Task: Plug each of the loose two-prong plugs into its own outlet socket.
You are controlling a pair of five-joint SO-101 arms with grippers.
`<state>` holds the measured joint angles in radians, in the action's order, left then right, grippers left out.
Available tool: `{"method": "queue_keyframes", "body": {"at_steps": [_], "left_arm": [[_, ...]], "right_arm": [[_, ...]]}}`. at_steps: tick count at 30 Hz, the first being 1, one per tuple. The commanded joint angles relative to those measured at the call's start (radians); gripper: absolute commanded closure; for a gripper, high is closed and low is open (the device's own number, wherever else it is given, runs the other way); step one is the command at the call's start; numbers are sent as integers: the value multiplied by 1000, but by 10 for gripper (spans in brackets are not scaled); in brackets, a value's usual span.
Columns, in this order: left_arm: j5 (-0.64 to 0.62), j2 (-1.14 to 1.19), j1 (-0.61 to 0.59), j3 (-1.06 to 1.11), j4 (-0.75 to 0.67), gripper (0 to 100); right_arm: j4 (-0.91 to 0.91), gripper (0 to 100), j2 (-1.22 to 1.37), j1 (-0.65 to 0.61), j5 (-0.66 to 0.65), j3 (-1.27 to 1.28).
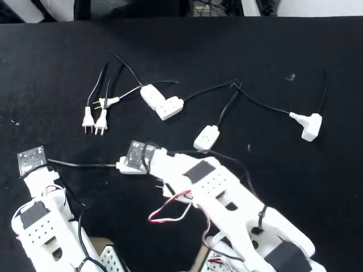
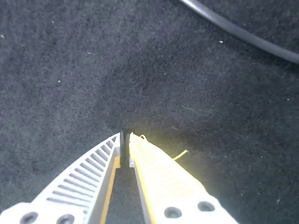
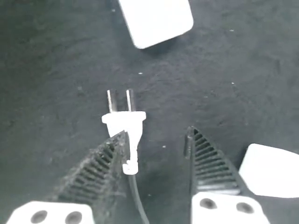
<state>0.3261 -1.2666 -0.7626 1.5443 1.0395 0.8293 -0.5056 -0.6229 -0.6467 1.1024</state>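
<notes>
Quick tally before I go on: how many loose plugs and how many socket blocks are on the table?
White two-prong plugs on black cords: 4
White plastic outlet socket blocks on black cords: 5
Total: 9

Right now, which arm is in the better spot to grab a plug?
Right, probably. The right gripper is open with a white plug lying against one finger. The left gripper is shut over bare black cloth.
</notes>
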Motion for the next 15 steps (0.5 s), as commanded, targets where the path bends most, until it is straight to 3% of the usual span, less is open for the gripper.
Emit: {"method": "queue_keyframes", "body": {"at_steps": [1, 8, 15], "left_arm": [[11, -6, -2, -18, 9, 953], [11, -6, -7, -18, 9, 953], [11, -6, -7, -18, 9, 953]], "right_arm": [[-52, 815, 35, 48, -14, -56], [-138, 815, 157, 110, -12, -71], [61, 815, 53, 130, -11, -182]]}}
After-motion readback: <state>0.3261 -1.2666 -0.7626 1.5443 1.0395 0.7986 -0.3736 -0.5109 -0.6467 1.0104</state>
